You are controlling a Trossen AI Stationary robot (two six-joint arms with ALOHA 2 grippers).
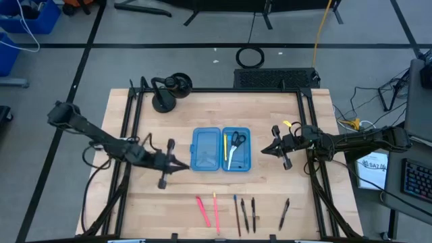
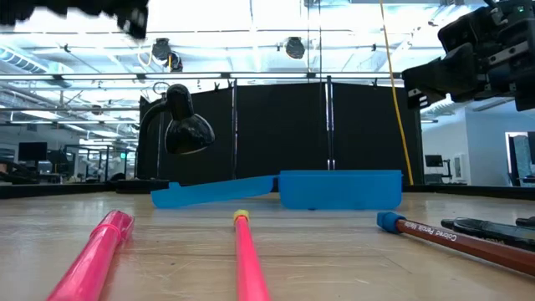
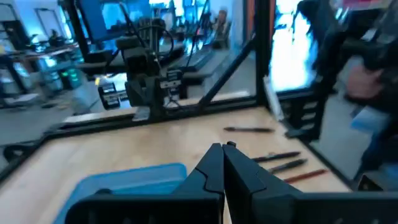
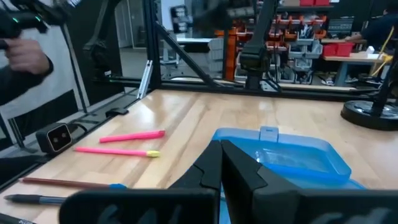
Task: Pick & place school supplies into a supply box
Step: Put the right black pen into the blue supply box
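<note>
The translucent blue supply box (image 1: 206,150) lies open at the table's middle, and its right half holds a yellow pencil (image 1: 225,146) and black-handled scissors (image 1: 235,144). Near the table's near edge lie two pink markers (image 1: 202,210), a reddish-brown colored pencil and several dark pens (image 1: 253,214). My left gripper (image 1: 181,167) hovers shut just left of the box (image 3: 130,183). My right gripper (image 1: 264,150) hovers shut just right of the box (image 4: 280,152). Neither holds anything.
A black desk lamp (image 1: 169,91) stands at the far left corner of the table. One dark pen (image 1: 285,213) lies apart toward the near right. Black frame rails run along the table's left and right sides. A person's hand (image 4: 25,59) shows beyond the table edge.
</note>
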